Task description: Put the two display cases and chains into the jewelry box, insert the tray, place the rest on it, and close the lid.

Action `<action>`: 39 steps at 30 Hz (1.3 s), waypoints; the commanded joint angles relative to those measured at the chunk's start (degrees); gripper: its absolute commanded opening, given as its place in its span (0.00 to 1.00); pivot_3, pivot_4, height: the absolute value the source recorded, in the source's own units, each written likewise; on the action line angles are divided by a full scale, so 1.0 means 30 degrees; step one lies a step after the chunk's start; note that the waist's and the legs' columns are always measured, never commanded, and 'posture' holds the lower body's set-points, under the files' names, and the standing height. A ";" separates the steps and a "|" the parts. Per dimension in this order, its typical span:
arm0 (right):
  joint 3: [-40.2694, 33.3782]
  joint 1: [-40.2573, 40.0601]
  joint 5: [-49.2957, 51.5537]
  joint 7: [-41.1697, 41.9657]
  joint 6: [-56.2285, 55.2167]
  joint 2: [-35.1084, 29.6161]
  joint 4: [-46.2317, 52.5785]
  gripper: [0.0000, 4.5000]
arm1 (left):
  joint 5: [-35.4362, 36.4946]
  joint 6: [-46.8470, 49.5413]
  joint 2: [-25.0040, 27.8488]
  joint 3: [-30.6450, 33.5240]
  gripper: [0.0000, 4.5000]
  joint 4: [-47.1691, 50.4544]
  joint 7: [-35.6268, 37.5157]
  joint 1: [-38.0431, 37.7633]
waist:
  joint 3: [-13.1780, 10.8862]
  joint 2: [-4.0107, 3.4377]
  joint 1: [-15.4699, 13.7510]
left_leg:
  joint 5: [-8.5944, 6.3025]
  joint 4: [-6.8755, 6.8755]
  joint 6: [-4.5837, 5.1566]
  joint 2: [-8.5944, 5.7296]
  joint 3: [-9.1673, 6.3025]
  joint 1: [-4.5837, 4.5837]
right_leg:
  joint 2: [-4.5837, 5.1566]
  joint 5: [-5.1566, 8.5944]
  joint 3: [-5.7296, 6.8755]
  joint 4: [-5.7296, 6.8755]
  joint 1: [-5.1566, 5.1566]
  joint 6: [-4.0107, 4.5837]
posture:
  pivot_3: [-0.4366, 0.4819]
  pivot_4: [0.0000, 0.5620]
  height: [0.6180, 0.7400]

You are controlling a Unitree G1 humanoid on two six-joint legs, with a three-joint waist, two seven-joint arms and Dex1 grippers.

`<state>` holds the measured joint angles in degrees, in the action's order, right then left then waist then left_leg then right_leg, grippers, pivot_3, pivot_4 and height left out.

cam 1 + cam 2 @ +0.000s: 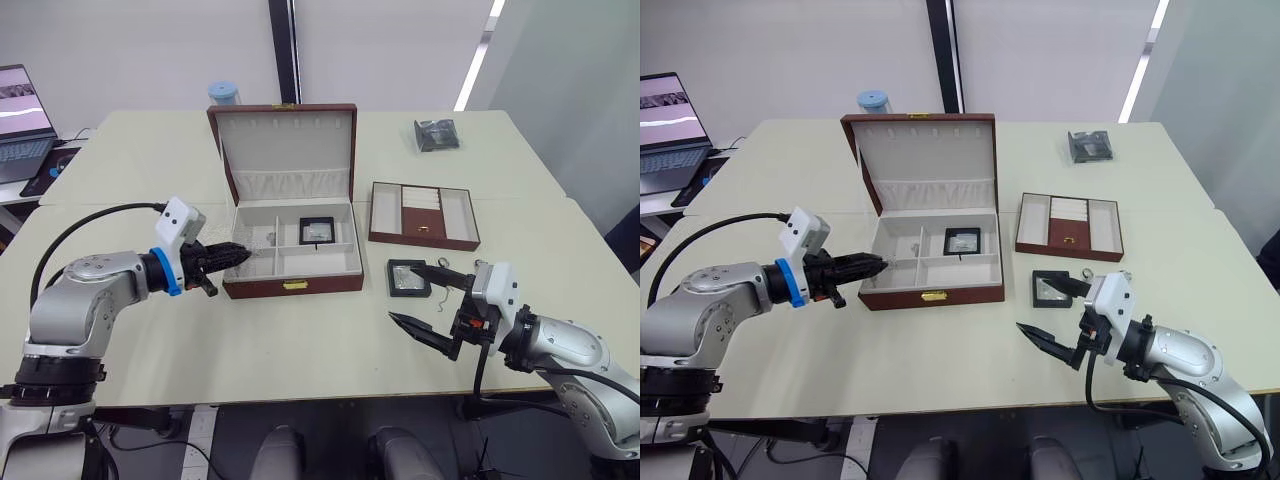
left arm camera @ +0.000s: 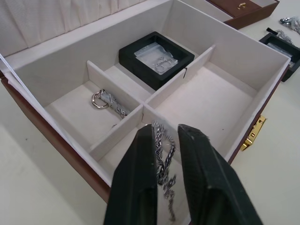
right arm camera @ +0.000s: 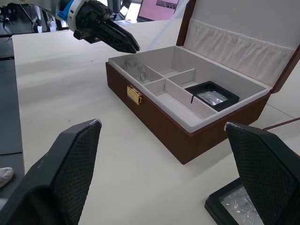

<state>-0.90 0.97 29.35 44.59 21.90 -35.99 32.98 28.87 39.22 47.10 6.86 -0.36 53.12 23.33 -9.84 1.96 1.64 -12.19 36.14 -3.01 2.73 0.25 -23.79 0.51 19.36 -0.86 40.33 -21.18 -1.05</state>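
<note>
The jewelry box (image 1: pixel 290 285) stands open at mid-table with its lid (image 1: pixel 285 140) upright. One display case (image 1: pixel 317 231) lies in its back right compartment, and a chain (image 2: pixel 105 99) lies in the back left one. My left gripper (image 1: pixel 240 255) hovers over the box's front left compartment, opening to let another chain (image 2: pixel 161 154) drop into it. The second display case (image 1: pixel 410 276) rests on the table right of the box, with a chain (image 1: pixel 1083 272) beside it. My right gripper (image 1: pixel 416 294) is wide open just in front of that case. The tray (image 1: pixel 423 215) lies farther back on the right.
A dark grey packet (image 1: pixel 436 134) lies at the far right of the table. A blue-lidded container (image 1: pixel 223 93) stands behind the lid. A laptop (image 1: pixel 20 120) sits on a side table at far left. Bare tabletop stretches along the front edge.
</note>
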 commanded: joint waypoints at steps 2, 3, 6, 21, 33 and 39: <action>-0.0359 0.0358 0.0100 0.0100 -0.0066 -0.0201 0.0219 1.00 | 0.0052 -0.0252 0.0038 0.0588 0.58 0.0316 -0.0047 0.0134 | 0.0000 0.0000 0.0001 | 0.0000 0.0000 0.0000 0.0001 -0.0001 0.0000 | -0.0001 0.0000 0.0000 0.0000 0.0000 0.0000 | 0.48 0.27 1.00; -0.0370 0.0384 0.0102 0.0128 -0.0068 -0.0202 0.0149 1.00 | 0.0089 -0.0230 0.0035 0.0651 0.66 0.0315 -0.0056 0.0087 | 0.0000 0.0000 0.0001 | 0.0000 0.0000 0.0000 0.0000 -0.0001 0.0000 | -0.0001 0.0000 0.0000 0.0000 0.0000 0.0000 | 0.48 0.27 1.00; -0.0596 0.0339 0.0174 0.0305 -0.0127 -0.0286 -0.0156 1.00 | 0.0173 -0.0215 0.0027 0.0815 0.88 0.0372 -0.0068 -0.0124 | 0.0000 0.0000 0.0001 | 0.0000 0.0001 0.0000 0.0000 0.0001 0.0000 | 0.0000 0.0000 -0.0002 0.0000 0.0000 0.0000 | 0.48 0.27 1.00; -0.5750 -0.0975 -0.0174 0.2106 -0.1624 -0.2505 -0.6419 1.00 | -0.0271 -0.1868 0.1312 0.5406 0.99 -0.0480 -0.0036 -0.4954 | 0.0000 0.0000 0.0012 | -0.0001 -0.0001 0.0001 0.0026 0.0003 0.0006 | 0.0040 0.0000 -0.0007 0.0000 0.0000 0.0002 | 0.48 0.27 1.00; -0.7101 -0.0381 -0.1308 0.1360 -0.3628 -0.2085 -1.1244 1.00 | -0.1141 -0.5232 0.0073 0.9560 0.99 -0.1545 -0.2157 -0.9625 | 0.0006 -0.0013 0.0040 | -0.0003 -0.0011 0.0004 0.0005 0.0050 0.0023 | 0.0125 0.0000 -0.0026 -0.0001 0.0001 0.0002 | 0.48 0.27 1.00; -0.7091 0.0586 -0.2035 0.0822 -0.4957 -0.2046 -1.3459 1.00 | -0.1253 -0.6233 -0.0840 1.0315 0.99 -0.1667 -0.3161 -1.0613 | 0.0008 -0.0010 0.0015 | -0.0001 -0.0005 0.0003 0.0004 0.0041 0.0026 | 0.0125 -0.0002 -0.0017 0.0002 0.0008 0.0004 | 0.48 0.27 1.00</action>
<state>-20.37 1.86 23.47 47.34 8.84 -41.96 -6.82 25.34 22.10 44.63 35.68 -6.39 44.45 -8.43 -9.82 1.93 1.68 -12.19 36.13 -3.00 2.74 0.37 -23.71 0.89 19.36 -0.91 40.33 -21.16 -1.04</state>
